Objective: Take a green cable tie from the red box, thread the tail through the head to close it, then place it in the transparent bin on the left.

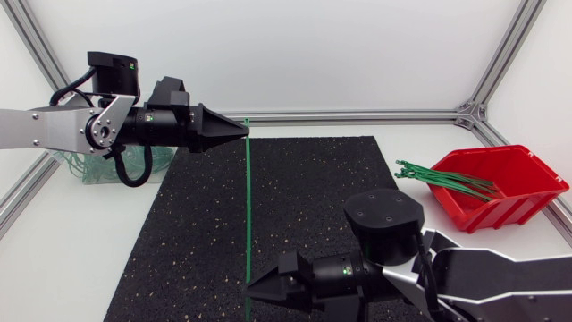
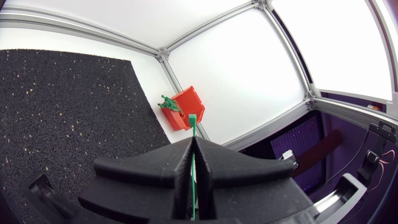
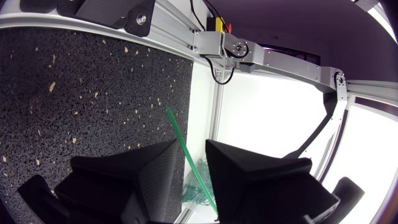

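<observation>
While the transparent bin stands at the far left of the table, partly hidden behind the left arm and holding a tangle of green ties, the left gripper is clenched on one end of a green cable tie. The left wrist view shows its two fingers pressed together on the strap, with a short squarish tip, probably the head, poking out just beyond them. From this grasp the tie runs straight across the black mat to the right gripper at the near edge. The right wrist view shows that claw released: its fingers stand apart, the strap passes through the gap, and neither finger visibly touches it. At the far right the red box holds the spare ties, well apart from both arms. The step in hand, as judged, is securing the free tail so that it can be bent round and threaded. To do it well, the right fingers should close squarely on the strap near its tip, leaving a short length free to enter the head. The left grasp should leave the head opening exposed and turned toward the incoming tail. The bend should be a smooth loop, since a springy strap may twist or slip out of a loose pinch.
</observation>
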You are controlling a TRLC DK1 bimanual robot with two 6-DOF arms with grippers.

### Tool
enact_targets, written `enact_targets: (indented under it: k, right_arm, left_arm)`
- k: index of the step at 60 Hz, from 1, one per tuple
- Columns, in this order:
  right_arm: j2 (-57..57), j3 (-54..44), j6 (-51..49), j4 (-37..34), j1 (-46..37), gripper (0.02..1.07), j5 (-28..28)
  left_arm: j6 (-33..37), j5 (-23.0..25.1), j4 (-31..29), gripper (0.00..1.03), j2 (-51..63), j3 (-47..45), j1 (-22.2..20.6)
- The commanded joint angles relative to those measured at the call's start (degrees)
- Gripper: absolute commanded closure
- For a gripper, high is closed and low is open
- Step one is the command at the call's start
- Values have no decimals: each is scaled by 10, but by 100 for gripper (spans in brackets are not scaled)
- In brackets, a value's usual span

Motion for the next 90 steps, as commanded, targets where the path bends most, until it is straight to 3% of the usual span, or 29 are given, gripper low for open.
enact_targets:
  k: [1,27,36,42,57,73,76,80,90]
  right_arm:
    - [3,-7,-12,6,6,99,-7]
    - [12,3,21,24,5,101,10]
    - [-11,27,138,22,4,101,8]
    - [-25,48,269,1,-3,101,2]
    - [-17,32,473,43,-40,101,-45]
    - [-3,7,539,31,-49,101,-71]
    - [-7,20,590,6,-45,101,-69]
    - [-24,47,601,-98,-41,101,-49]
    - [-56,67,677,-171,-26,101,-17]
  left_arm:
    - [5,11,-4,99,7,9,-5]
    - [18,10,-12,99,-12,-5,-13]
    - [39,7,1,99,-42,-33,-15]
    - [39,7,15,99,-67,-53,-19]
    - [36,-5,44,99,-152,-111,-37]
    - [32,-36,48,99,-216,-147,-61]
    - [32,-43,48,99,-223,-150,-65]
    - [31,-48,48,99,-232,-158,-70]
    - [34,-65,51,99,-262,-182,-80]
